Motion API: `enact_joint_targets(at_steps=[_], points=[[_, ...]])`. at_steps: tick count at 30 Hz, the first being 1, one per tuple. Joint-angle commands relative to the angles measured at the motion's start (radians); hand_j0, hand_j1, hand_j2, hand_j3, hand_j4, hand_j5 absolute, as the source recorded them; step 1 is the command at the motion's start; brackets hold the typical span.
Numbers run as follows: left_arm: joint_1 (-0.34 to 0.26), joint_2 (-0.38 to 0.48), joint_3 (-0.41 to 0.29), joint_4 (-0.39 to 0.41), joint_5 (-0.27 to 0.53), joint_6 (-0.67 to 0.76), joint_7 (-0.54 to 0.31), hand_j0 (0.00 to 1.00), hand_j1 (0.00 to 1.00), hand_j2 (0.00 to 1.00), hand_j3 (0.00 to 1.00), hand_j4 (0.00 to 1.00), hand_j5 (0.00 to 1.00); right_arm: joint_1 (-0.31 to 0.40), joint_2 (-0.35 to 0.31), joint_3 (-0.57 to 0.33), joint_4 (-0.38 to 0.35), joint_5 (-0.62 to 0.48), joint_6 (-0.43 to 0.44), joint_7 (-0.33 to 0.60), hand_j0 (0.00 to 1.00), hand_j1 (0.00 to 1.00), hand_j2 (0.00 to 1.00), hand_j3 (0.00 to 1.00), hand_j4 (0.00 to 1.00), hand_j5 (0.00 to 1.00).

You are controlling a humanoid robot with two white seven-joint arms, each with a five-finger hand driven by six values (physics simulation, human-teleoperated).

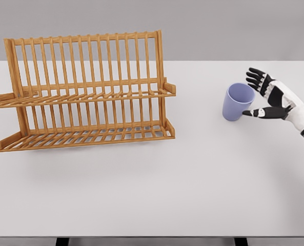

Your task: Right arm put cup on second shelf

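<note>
cup upright on the table, right of centre, well apart from the rack. i see my right hand just beside the cup on its right, fingers spread, thumb pointing at the cup's lower wall, gripping nothing; can't tell if the thumb tip touches. rack is wooden, two slatted shelves, sitting at the left of the table. both shelves bare.

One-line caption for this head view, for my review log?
Right hand, fingers spread, flanks the upright lavender cup on the white table; the wooden two-tier rack stands left.
</note>
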Motion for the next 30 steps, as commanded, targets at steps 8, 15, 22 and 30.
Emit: enact_joint_targets(at_steps=[8,15,22,30], points=[[0.000,0.000,0.000,0.000,0.000,0.000,0.000,1.00,1.00,1.00,1.00,1.00,1.00,-0.002,0.013,0.007,0.014,-0.005,-0.002,0.000,1.00,1.00,1.00,1.00,1.00,1.00],[0.000,0.000,0.000,0.000,0.000,0.000,0.000,1.00,1.00,1.00,1.00,1.00,1.00,-0.008,0.021,0.015,0.028,-0.003,-0.002,0.000,1.00,1.00,1.00,1.00,1.00,1.00],[0.000,0.000,0.000,0.000,0.000,0.000,0.000,1.00,1.00,1.00,1.00,1.00,1.00,-0.008,0.029,0.016,0.037,-0.002,-0.002,0.000,1.00,1.00,1.00,1.00,1.00,1.00],[0.000,0.000,0.000,0.000,0.000,0.000,0.000,1.00,1.00,1.00,1.00,1.00,1.00,-0.014,0.039,0.036,0.061,0.000,-0.017,0.000,1.00,1.00,1.00,1.00,1.00,1.00]])
